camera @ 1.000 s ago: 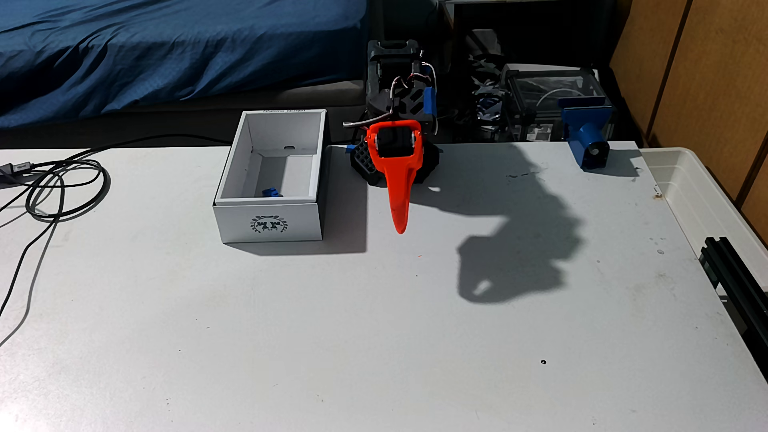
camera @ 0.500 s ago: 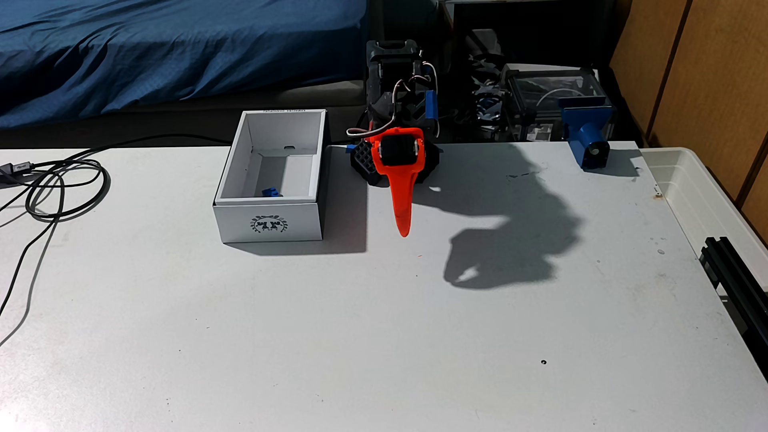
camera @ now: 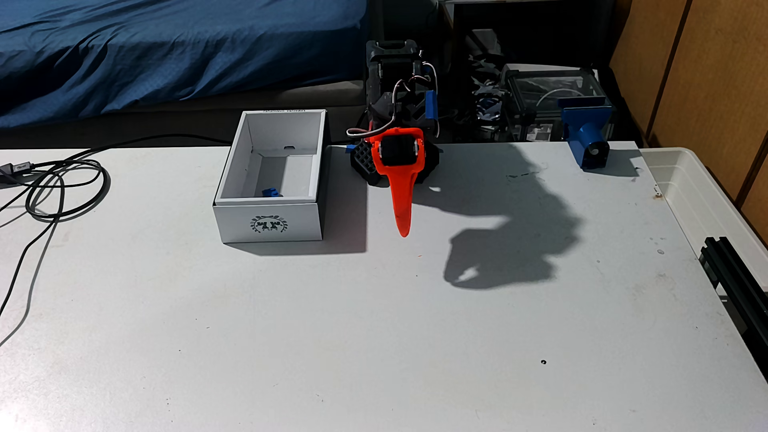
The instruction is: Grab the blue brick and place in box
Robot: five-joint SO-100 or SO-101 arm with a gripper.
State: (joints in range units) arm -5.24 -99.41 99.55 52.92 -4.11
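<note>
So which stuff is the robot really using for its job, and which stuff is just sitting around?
For the job:
- blue brick, lying inside the box
- box
- gripper, pointing down beside the box

Just lying about:
- black cables
- blue bracket
- plastic tub
- blue bedsheet

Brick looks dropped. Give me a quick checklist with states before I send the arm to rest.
1. Blue brick inside the box: ok, it lies on the floor by the near wall.
2. Brick free of the gripper: ok, the gripper hangs outside the box, to its right in the fixed view.
3. Gripper empty: ok, nothing between the orange fingers.
4. Jaws shut: ok, fully closed.
5. Box upright, on the table: ok.
6. Cables away from the arm: ok, coiled far left.
</note>
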